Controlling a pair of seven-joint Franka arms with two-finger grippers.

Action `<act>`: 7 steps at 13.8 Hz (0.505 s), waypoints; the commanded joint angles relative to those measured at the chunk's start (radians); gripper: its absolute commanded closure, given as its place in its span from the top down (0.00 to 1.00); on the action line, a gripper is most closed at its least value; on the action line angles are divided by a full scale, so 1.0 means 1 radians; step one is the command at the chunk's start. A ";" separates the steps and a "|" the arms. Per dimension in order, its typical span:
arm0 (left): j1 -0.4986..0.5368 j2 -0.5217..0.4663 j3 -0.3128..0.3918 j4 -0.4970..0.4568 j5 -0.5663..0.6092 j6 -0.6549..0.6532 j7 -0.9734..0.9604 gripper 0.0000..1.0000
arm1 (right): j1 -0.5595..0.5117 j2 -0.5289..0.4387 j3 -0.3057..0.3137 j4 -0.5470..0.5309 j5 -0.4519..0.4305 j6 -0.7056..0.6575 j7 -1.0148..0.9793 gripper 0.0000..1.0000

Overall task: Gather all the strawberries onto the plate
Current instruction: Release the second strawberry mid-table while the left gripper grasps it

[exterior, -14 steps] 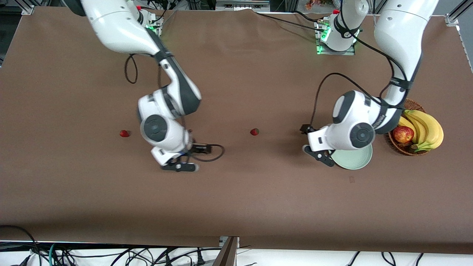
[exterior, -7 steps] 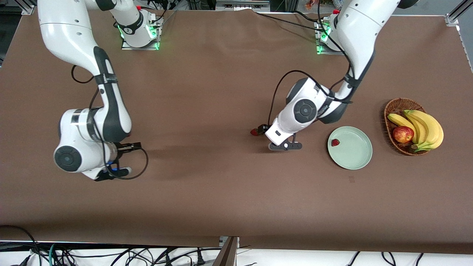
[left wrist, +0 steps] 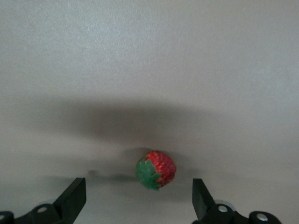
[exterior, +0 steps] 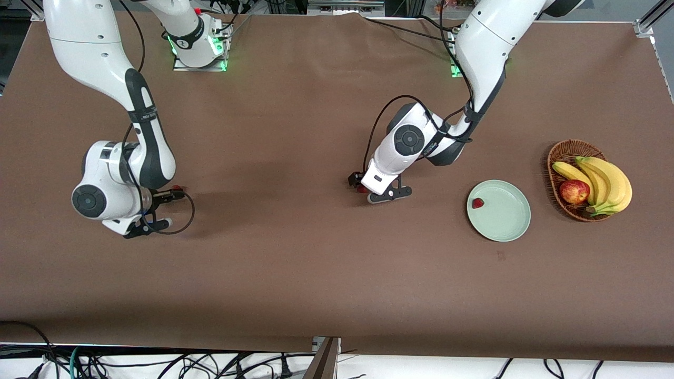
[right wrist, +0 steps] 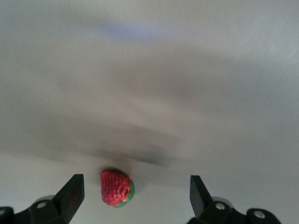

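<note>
Strawberries: one (exterior: 477, 202) lying in the plate (exterior: 505, 223); one (left wrist: 156, 170) on the tabletop (exterior: 316, 273) mid-table, between the released fingers of the left tool (left wrist: 138, 198); one (right wrist: 117, 188) toward the right arm's end, under the released right tool (right wrist: 135, 196).

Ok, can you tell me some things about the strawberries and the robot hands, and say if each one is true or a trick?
1. One strawberry lies in the plate. True.
2. The left gripper is squeezing a strawberry. False: its fingers stand open, with the strawberry on the table between them.
3. The right gripper is open over a strawberry. True.
4. The apple sits in the plate. False: it is in the basket with the bananas.
5. All three strawberries are in the plate. False: two are on the table.
</note>
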 commanded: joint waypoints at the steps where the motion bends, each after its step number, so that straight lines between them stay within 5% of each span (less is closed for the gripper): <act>1: -0.016 0.005 0.013 -0.001 0.014 0.034 -0.028 0.88 | 0.013 -0.083 0.001 -0.135 0.000 0.077 -0.014 1.00; 5: -0.014 0.016 0.013 0.003 0.014 0.060 -0.028 0.75 | 0.013 -0.085 0.002 -0.167 0.011 0.089 -0.010 0.98; 7: -0.014 0.016 0.016 0.005 0.014 0.061 -0.028 0.63 | 0.013 -0.085 0.002 -0.169 0.011 0.089 -0.010 0.81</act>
